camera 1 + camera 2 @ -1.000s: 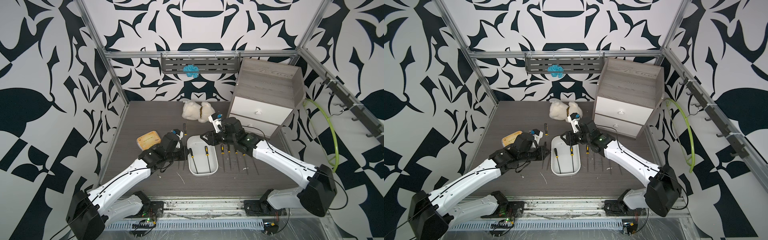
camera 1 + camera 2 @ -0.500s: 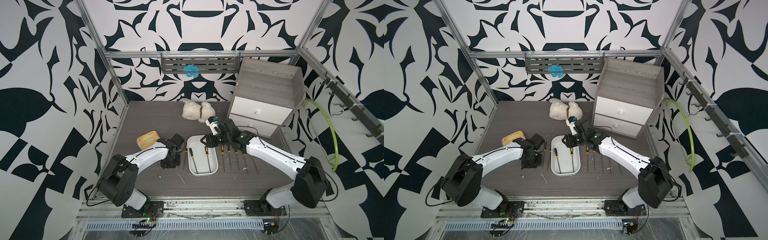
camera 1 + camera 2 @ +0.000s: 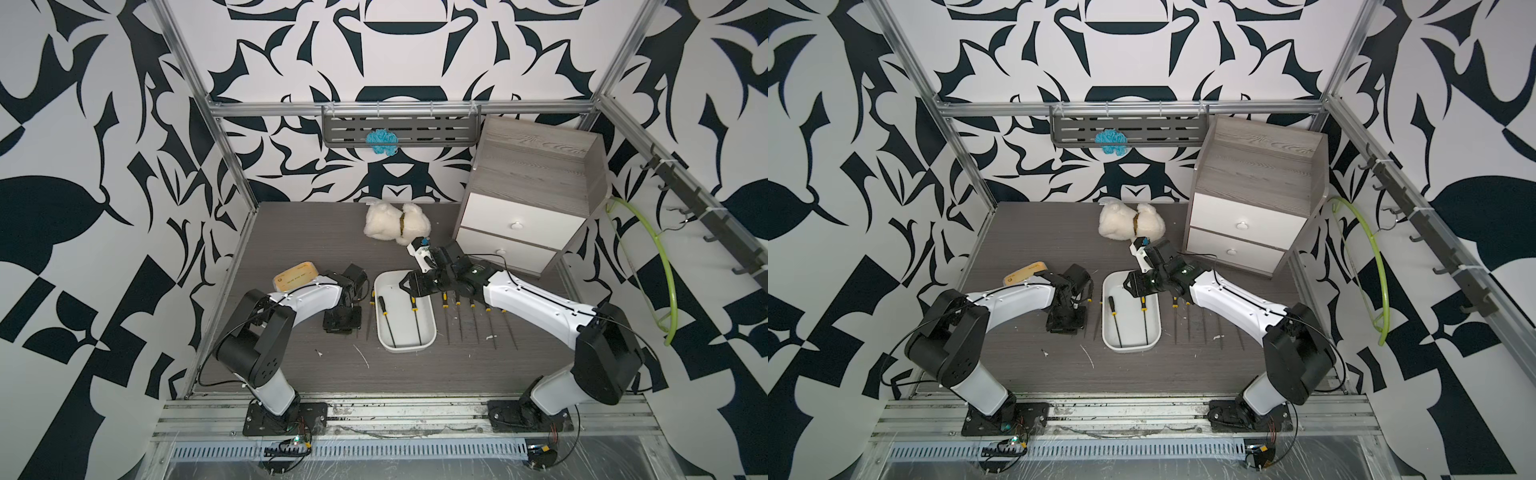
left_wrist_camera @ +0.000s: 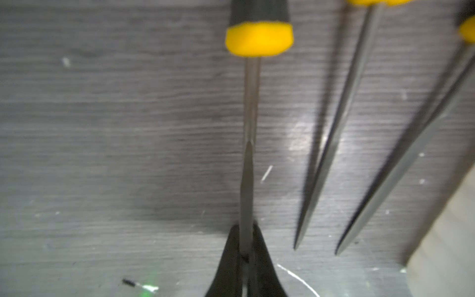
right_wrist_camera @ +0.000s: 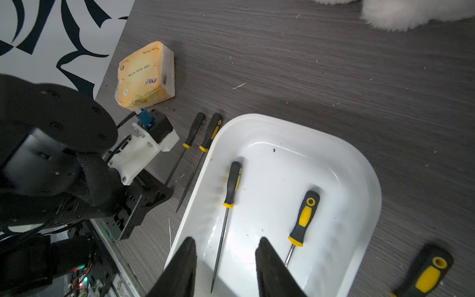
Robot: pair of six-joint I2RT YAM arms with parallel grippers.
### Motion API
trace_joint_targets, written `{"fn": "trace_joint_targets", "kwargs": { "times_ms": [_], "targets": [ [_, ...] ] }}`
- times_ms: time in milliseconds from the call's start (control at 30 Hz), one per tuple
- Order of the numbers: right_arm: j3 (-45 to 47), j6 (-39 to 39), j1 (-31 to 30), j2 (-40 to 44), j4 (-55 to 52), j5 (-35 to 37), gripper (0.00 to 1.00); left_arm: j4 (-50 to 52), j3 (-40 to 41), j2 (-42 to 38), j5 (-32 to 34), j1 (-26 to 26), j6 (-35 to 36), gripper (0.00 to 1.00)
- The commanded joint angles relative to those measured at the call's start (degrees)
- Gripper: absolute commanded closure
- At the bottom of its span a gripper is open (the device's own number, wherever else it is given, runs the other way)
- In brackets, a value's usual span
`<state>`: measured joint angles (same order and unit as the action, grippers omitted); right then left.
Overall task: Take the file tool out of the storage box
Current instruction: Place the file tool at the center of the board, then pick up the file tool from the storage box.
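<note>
The white storage box (image 3: pixel 430 328) (image 3: pixel 1156 328) (image 5: pixel 354 185) lies mid-table. Two file tools with black-and-yellow handles lie inside it, one (image 3: pixel 384 318) (image 5: pixel 232 185) towards the left arm, another (image 3: pixel 415 322) (image 5: pixel 304 218) beside it. My right gripper (image 3: pixel 409 286) (image 3: pixel 1133 286) (image 5: pixel 226 245) hovers open over the box's far end, its fingertips astride the first file's blade and above it. Just left of the box, low over the table, my left gripper (image 3: pixel 343 326) (image 3: pixel 1065 326) (image 4: pixel 244 257) is shut on the blade of a third file (image 4: pixel 248 167).
Two files (image 4: pixel 334 154) (image 5: pixel 195 131) lie on the table between the left gripper and the box. Several more files (image 3: pixel 473 320) lie right of the box. A yellow tissue packet (image 3: pixel 297 276), a white plush toy (image 3: pixel 397 222) and a grey cabinet (image 3: pixel 528 199) stand further back.
The left arm has folded back and its gripper, with the file, has come nearer the front beside the box. The right gripper has shifted slightly over the box's far end.
</note>
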<state>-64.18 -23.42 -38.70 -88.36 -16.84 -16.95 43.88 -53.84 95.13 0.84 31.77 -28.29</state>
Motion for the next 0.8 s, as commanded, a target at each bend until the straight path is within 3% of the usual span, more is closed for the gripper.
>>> {"fn": "trace_joint_targets", "kwargs": {
  "times_ms": [0,200,367,500,633,767],
  "targets": [
    [-3.0,-0.6,-0.1,-2.2,-0.2,-1.6,0.58,-0.5,-0.1,2.0,-1.5,-0.3,1.1,0.94],
    [-6.8,-1.0,-0.1,-9.5,-3.0,-4.5,0.61,-0.2,0.5,0.5,-0.6,-0.9,0.9,0.9],
    [-9.2,-1.3,-0.5,-14.4,-4.2,-6.2,0.63,-0.7,0.7,0.3,-1.3,-0.9,1.1,0.75],
    [-11.4,-1.0,-1.3,-17.7,-5.6,-6.1,0.65,-0.8,1.1,-0.4,-1.1,-0.9,1.0,0.72],
    [-13.3,-0.6,-2.8,-20.0,-7.1,-4.2,0.66,-0.6,1.3,-2.3,-0.8,-0.9,0.6,0.71],
    [-16.0,0.3,-5.1,-22.0,-11.3,3.2,0.67,-0.5,1.7,-5.2,-0.7,-0.9,0.0,0.69]
  ]
}}
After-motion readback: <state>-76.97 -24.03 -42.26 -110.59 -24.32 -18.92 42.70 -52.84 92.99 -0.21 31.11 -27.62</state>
